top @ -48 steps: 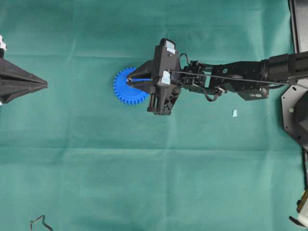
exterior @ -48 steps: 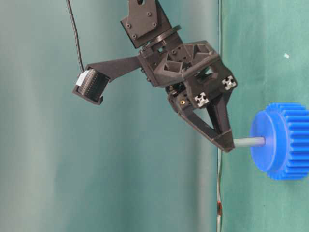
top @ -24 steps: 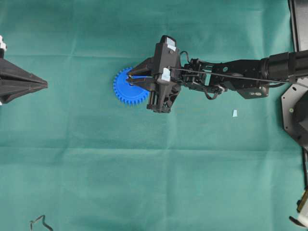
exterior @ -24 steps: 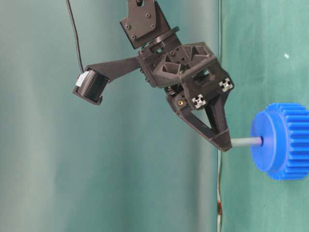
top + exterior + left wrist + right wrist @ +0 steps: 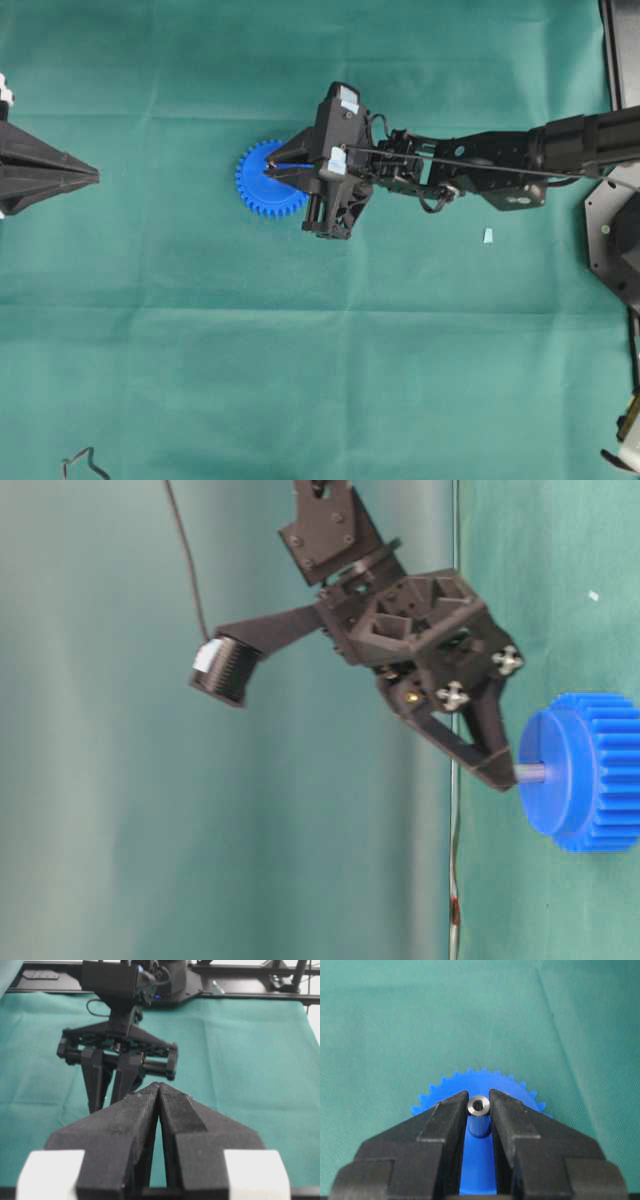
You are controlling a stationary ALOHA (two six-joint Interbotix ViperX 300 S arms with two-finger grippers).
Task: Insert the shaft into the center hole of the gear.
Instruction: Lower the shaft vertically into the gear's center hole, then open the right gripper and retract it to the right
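The blue gear (image 5: 262,182) lies flat on the green cloth. My right gripper (image 5: 272,167) is shut on the silvery shaft (image 5: 478,1106), which stands upright over the middle of the gear (image 5: 481,1082). In the table-level view only a short length of the shaft (image 5: 531,773) shows between the gripper's tip (image 5: 503,776) and the gear's hub (image 5: 548,772). The shaft's lower end is in the center hole, so the hole itself is hidden. My left gripper (image 5: 93,177) is shut and empty at the far left, well apart from the gear; its tips (image 5: 158,1086) are pressed together.
A pale blue scrap (image 5: 487,235) lies on the cloth just below the right arm in the overhead view. A bent black wire piece (image 5: 82,462) lies at the bottom left. Black equipment (image 5: 612,225) lines the right edge.
My right gripper has moved closer to the gear with the shaft. The shaft has gone deeper into the center hole, so less of it shows. The left gripper has not moved.
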